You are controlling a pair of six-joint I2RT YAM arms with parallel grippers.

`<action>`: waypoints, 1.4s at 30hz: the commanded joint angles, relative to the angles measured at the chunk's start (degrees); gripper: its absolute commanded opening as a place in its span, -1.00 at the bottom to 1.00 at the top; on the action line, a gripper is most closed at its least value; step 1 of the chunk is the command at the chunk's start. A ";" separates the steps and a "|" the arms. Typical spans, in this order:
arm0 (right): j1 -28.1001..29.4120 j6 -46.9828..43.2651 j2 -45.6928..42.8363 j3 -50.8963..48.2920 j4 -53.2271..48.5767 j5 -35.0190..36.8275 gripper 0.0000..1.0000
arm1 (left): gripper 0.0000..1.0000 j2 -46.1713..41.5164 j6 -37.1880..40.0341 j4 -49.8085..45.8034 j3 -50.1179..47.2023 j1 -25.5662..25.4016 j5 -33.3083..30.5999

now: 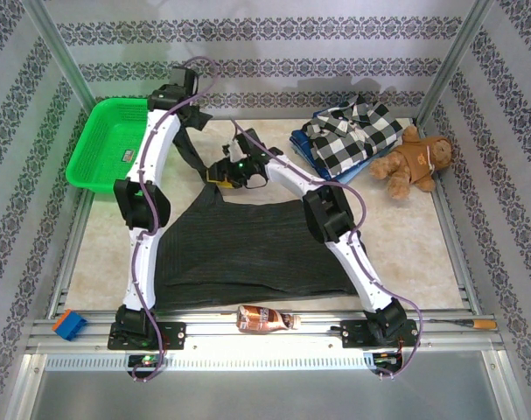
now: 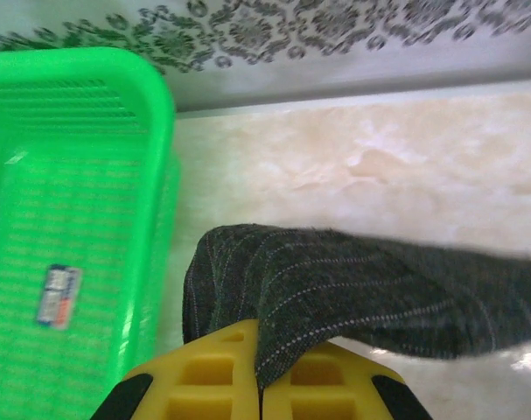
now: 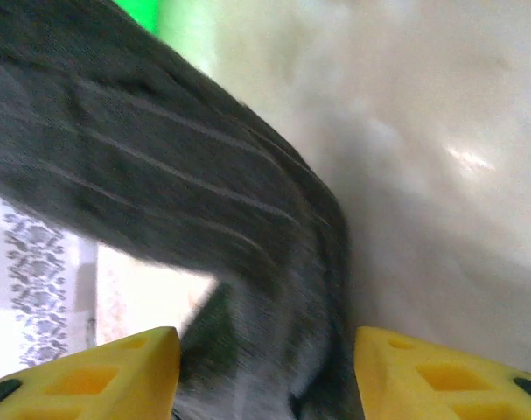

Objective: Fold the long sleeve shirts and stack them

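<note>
No lettering is legible anywhere on the work table. A small white sticker (image 2: pixel 58 296) with blue and red marks sits on the floor of the bright green plastic mesh basket (image 2: pixel 151 131), its print too blurred to read. The wrapper on the brown plastic bottle (image 1: pixel 265 319) is also unreadable.

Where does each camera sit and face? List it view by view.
Top external: above and behind the arms, looking down at the table and charcoal shirt; both arms show.
Left wrist: on the left arm, looking past the left pincer, shut on the shirt, toward the green basket.
Right wrist: on the right arm, looking past the right pincer, jaws apart around shirt fabric.
Shared: all see the charcoal shirt; top and left wrist both see the basket.
</note>
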 commanded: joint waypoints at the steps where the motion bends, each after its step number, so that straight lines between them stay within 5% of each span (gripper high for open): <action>1: -0.81 -3.66 -7.23 -7.00 0.50 2.12 0.17 | -1.00 -5.79 -4.81 9.88 -4.34 2.52 16.21; 10: 0.34 -5.67 -8.47 -13.72 2.26 2.44 0.15 | -1.00 -14.26 -24.86 51.23 -26.07 7.93 42.11; 16: -0.97 -4.42 -8.50 -14.81 6.73 1.13 0.06 | -1.00 -14.01 -32.14 62.02 -30.00 10.59 48.78; 21: -1.97 -0.81 -10.16 -19.99 14.44 -1.16 0.08 | -1.00 -13.50 -34.07 64.50 -29.76 12.04 51.31; 31: -2.30 0.31 -7.35 -16.12 14.06 -1.21 -0.04 | -1.00 -11.86 -37.92 69.05 -31.17 12.13 55.71; 36: -2.30 1.80 -5.41 -12.57 15.43 -2.37 -0.34 | -1.00 -10.48 -39.01 69.48 -30.35 12.13 57.05; 42: -2.58 3.53 -6.33 -13.51 18.21 -2.75 -0.98 | -1.00 -9.11 -36.89 64.46 -28.35 12.22 54.86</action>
